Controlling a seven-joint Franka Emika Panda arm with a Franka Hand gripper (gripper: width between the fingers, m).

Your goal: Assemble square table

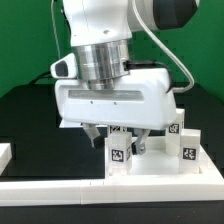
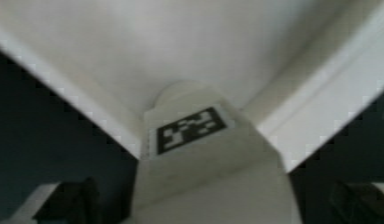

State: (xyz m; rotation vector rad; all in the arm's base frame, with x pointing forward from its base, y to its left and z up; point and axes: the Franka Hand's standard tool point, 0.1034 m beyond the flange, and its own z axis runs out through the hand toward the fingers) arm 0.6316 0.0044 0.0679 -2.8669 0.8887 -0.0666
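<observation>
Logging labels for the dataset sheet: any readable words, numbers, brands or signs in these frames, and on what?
No words, numbers or brand names can be read in either view.
Leg under the gripper: black-and-white square tag on the leg, a marker pattern, no text.
Leg at the exterior view's right: same kind of tag, pattern only.
Wrist view: one tag on the leg, blurred, a pattern and no characters.

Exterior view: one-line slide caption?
Panda gripper lowered over a tagged white leg standing upright, a second leg on the exterior view's right.
</observation>
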